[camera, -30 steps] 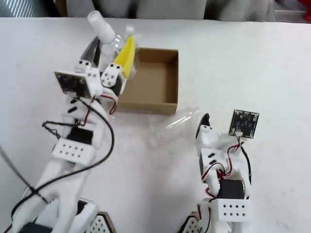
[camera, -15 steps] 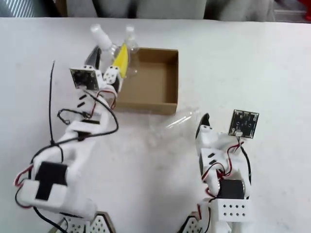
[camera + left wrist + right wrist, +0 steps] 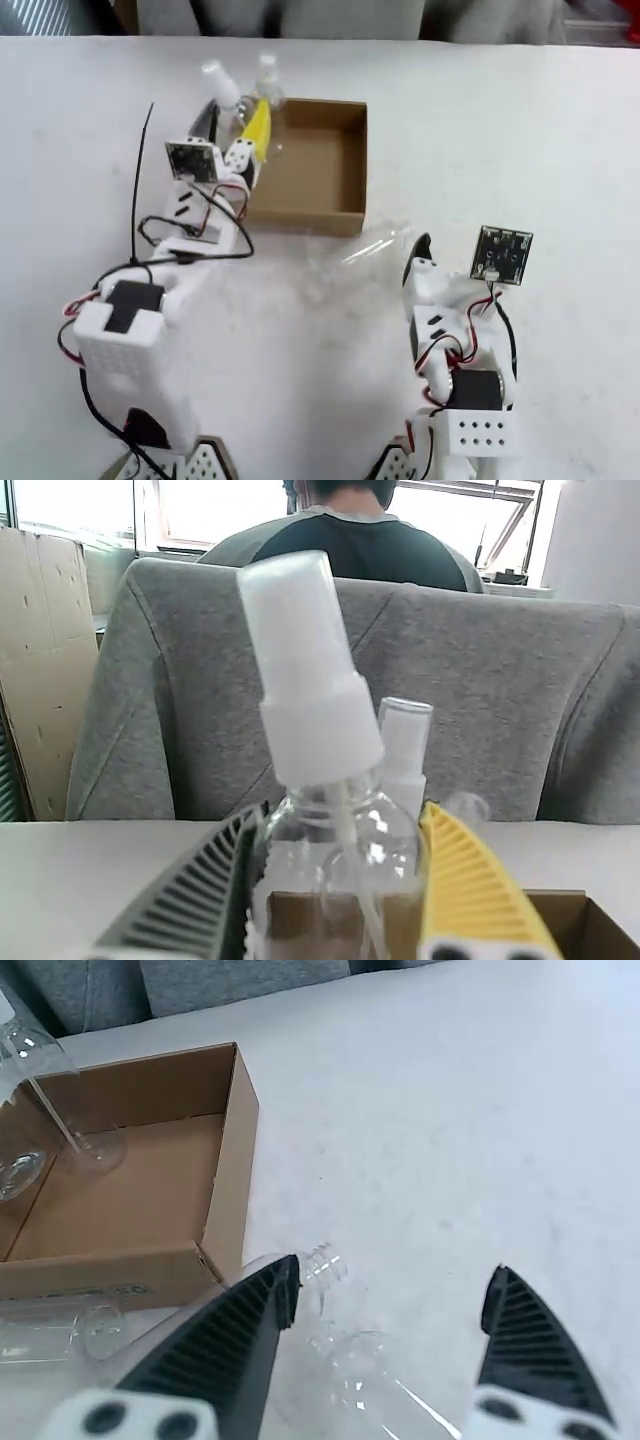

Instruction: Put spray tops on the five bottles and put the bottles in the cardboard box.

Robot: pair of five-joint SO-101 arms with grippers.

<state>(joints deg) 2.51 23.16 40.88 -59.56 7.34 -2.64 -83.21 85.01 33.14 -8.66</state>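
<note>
Left wrist view: left jaws snug around capped bottle (image 3: 335,845).

left gripper (image 3: 238,108) holding bottle (image 3: 340,850) at cardboard box (image 3: 300,215) left edge | loose bottle (image 3: 375,248) before it, beside right gripper (image 3: 395,1270)

You have two spray-topped bottles (image 3: 222,85) to count, at least two bare bottles (image 3: 320,1262) whose full number you cannot tell, one cardboard box (image 3: 305,215) and two arms (image 3: 462,330)
</note>
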